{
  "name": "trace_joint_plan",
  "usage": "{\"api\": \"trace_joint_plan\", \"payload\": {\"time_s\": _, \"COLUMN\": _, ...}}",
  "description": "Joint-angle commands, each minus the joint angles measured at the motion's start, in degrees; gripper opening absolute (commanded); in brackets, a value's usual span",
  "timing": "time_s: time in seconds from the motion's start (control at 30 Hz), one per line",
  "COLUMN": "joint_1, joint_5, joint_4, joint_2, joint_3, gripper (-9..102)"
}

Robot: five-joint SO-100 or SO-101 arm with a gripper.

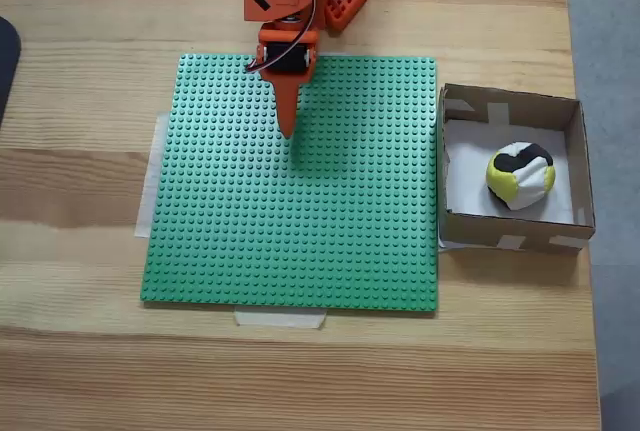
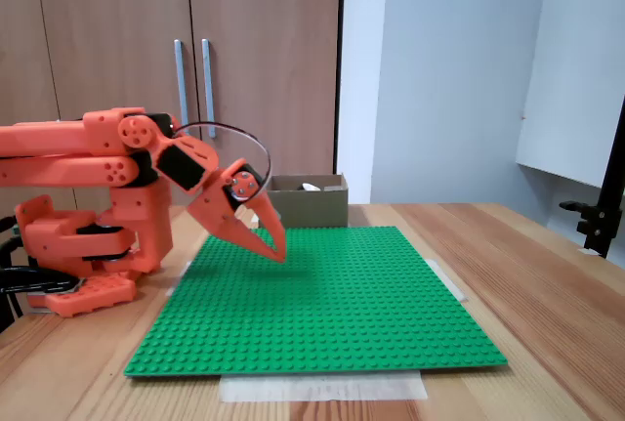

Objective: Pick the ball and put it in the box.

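The yellow, white and black ball (image 1: 520, 175) lies on the white floor of the brown cardboard box (image 1: 511, 100), to the right of the green studded baseplate (image 1: 300, 241). From the low fixed view only a pale sliver of the ball (image 2: 311, 186) shows above the rim of the box (image 2: 312, 208). The orange arm is folded back over the far edge of the plate. My gripper (image 1: 288, 129) points down just above the plate, well left of the box. Its fingers meet in one tip (image 2: 276, 251), so it is shut with nothing in it.
The baseplate (image 2: 322, 294) is taped onto a wooden table. The arm's orange base (image 2: 88, 245) stands at the table's back edge. A dark object (image 1: 5, 61) pokes in at the left edge. Cupboard doors (image 2: 186, 60) and a black stand (image 2: 601, 216) are beyond the table.
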Motion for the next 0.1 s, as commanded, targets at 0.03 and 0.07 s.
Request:
{"api": "trace_joint_plan", "payload": {"time_s": 0.03, "joint_1": -0.4, "joint_5": -0.4, "joint_4": 0.1, "joint_2": 0.9, "joint_3": 0.9, "gripper": -1}}
{"api": "trace_joint_plan", "payload": {"time_s": 0.07, "joint_1": -0.4, "joint_5": -0.4, "joint_4": 0.1, "joint_2": 0.9, "joint_3": 0.9, "gripper": -1}}
